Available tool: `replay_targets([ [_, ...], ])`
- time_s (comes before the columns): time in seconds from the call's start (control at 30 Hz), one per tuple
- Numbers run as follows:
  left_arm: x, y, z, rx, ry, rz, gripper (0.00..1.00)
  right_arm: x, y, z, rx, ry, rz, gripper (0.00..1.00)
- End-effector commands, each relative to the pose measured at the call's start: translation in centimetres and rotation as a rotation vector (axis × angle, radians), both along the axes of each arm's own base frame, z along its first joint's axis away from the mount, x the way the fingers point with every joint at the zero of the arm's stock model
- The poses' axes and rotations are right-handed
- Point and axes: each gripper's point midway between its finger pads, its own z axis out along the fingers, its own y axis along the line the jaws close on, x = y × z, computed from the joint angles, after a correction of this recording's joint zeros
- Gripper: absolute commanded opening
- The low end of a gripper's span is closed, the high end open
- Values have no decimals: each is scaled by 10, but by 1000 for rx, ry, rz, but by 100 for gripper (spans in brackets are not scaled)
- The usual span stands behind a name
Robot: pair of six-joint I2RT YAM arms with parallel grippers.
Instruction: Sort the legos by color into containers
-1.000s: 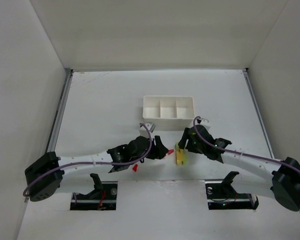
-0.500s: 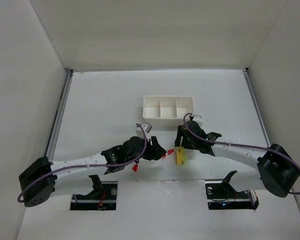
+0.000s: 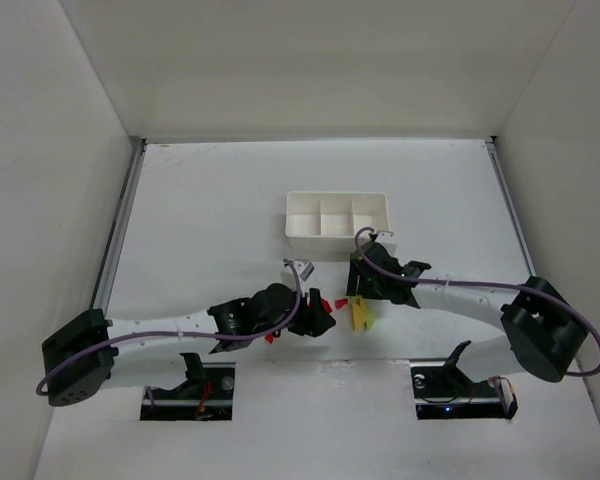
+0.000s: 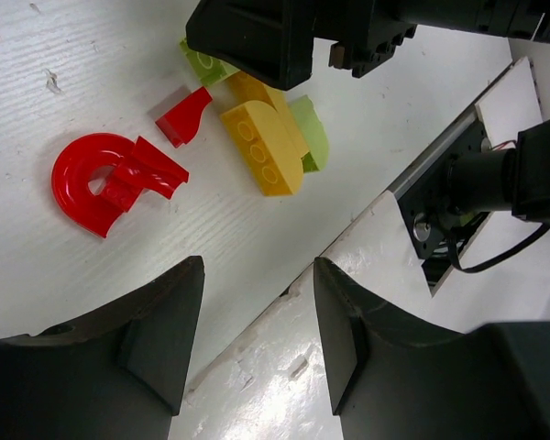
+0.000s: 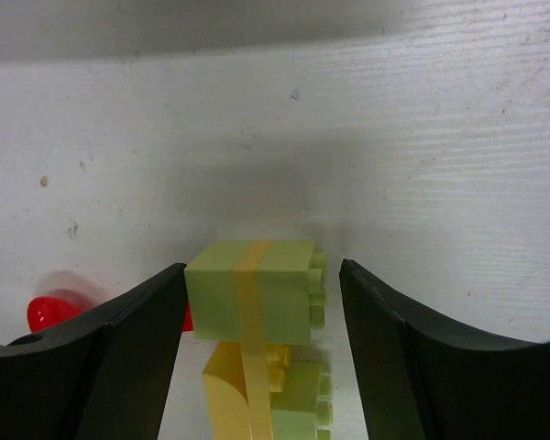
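Legos lay clustered on the desk (image 3: pixel 230 200), on the near side of the white tray (image 3: pixel 335 244) and apart from it. The tray's three compartments stood side by side.

In the left wrist view you saw a red half-disc (image 4: pixel 78 179) with a red wedge (image 4: pixel 151 170) touching its inner curve. A second red wedge (image 4: pixel 185 115) lay just beside them. Next to these lay the yellow-orange bricks (image 4: pixel 261 151), touching the pale yellow-green pieces (image 4: pixel 310 128).

In the right wrist view you saw a pale yellow-green brick (image 5: pixel 252 291) lying between the right arm's jaws. These stood wide and straddled it, with a gap showing on one side; you could not tell whether the other side touched.

The left arm's jaws also stood wide, holding nothing, over bare desk just beside the red pieces.
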Motion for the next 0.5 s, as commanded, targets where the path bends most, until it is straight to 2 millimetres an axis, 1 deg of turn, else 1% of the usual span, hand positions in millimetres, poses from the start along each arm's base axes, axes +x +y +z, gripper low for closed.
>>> replay_targets([
  [0.0,-4,-1,-3,7,-10,-19,49,6,3,8,-32,-27,-2,73],
  [0.07,-3,-1,-4,9,-10,-20,49,4,2,7,-44,-24,-1,74],
  [0.13,-4,-2,-5,9,-10,-22,49,4,3,7,-47,-26,0,71],
  [0.3,-4,-2,-5,8,-8,-22,51,6,3,8,-56,-33,-4,51],
  [0.47,-4,-6,-2,-4,-9,-22,55,10,7,16,-34,-55,-3,43],
])
